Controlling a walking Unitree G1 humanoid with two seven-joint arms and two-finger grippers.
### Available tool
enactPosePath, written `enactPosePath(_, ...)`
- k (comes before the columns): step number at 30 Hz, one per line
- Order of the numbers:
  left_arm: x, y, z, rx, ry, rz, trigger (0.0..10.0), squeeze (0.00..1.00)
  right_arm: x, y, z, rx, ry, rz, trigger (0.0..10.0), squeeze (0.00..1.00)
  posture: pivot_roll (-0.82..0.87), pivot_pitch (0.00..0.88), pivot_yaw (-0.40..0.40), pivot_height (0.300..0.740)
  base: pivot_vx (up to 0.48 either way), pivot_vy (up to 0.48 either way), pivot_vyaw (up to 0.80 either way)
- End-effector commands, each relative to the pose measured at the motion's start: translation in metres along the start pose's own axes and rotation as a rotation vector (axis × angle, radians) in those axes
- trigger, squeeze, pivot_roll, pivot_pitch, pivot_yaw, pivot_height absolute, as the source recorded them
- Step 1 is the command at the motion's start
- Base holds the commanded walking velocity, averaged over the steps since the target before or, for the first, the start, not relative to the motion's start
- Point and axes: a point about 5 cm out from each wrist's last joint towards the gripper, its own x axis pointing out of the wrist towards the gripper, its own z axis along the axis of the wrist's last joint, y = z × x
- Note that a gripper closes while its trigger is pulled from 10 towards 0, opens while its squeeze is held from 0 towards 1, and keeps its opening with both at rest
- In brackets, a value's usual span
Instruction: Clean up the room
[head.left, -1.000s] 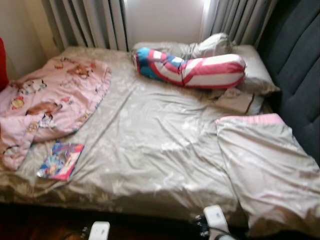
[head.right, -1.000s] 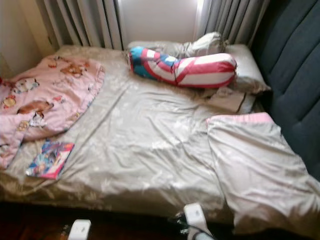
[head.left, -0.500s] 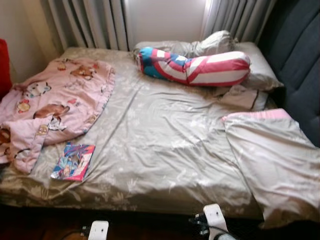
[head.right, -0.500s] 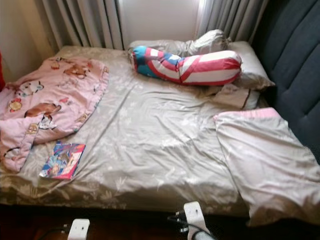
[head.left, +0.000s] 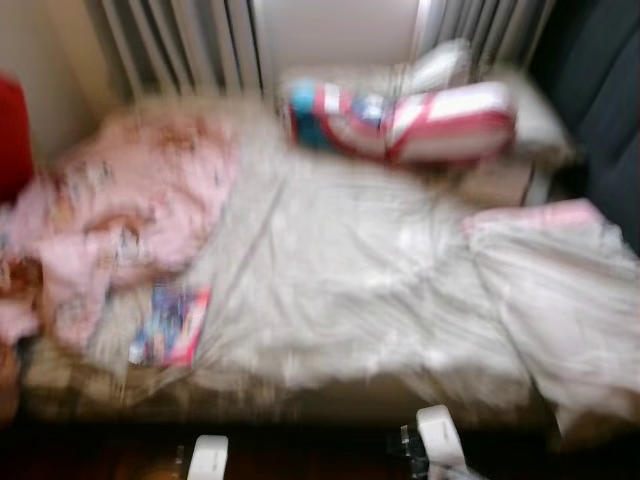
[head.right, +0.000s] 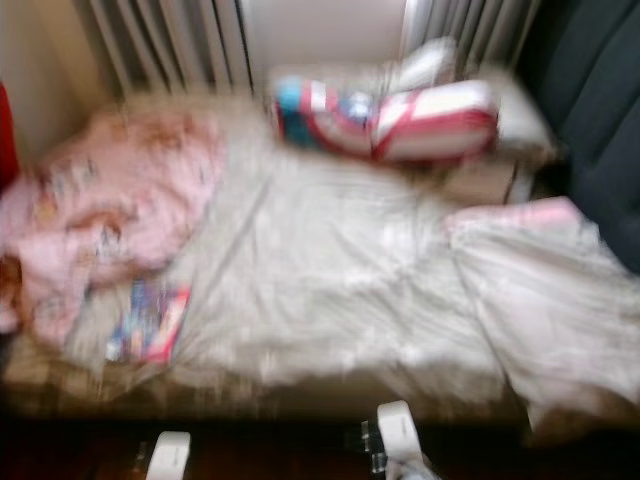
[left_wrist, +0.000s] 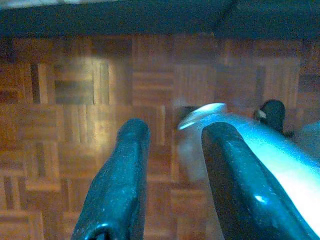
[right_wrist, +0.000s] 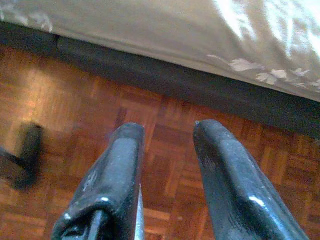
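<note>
**Robot stands at the long side of an untidy bed, both arms hanging low**

The left gripper (left_wrist: 172, 135) hangs over the parquet floor (left_wrist: 75, 100), its two black fingers apart with nothing between them. The right gripper (right_wrist: 165, 135) also hangs above the wooden floor, fingers spread and empty, close to the dark base of the bed (right_wrist: 200, 80), with the floral sheet edge just beyond it.

The head views are blurred. They look down across a bed covered in a pale grey-beige sheet (head.left: 340, 270). A pink blanket with cartoon prints (head.left: 130, 210) lies crumpled on the left part of the bed. Just beside its near edge, close to the near side of the bed, lies a colourful book (head.left: 168, 326), flat on the sheet. At the far side a long bolster in red, white and blue (head.left: 400, 120) lies across the bed, resting against grey pillows (head.left: 520, 115). A large pale pillow with a pink edge (head.left: 560, 290) lies on the right part, next to a dark padded headboard (head.left: 610, 120). Grey curtains (head.left: 180, 45) hang behind.
</note>
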Motion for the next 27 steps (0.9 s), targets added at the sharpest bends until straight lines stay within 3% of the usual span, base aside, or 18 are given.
enactPosePath(1,-0.0019,0.0045,-0.0121,0.001,0.042,0.011,10.0,0.00,0.0005,0.0045,0.0015,-0.007,0.001,0.012,10.0,0.00,-0.07,0.046,-0.026,0.740,0.000,0.345,0.00)
enactPosePath(27,-0.0021,0.0049,-0.0129,-0.001,0.043,0.012,10.0,0.00,0.0005,0.0043,0.0017,-0.021,0.001,0.017,10.0,0.00,-0.07,0.053,-0.027,0.740,0.000,0.343,0.00)
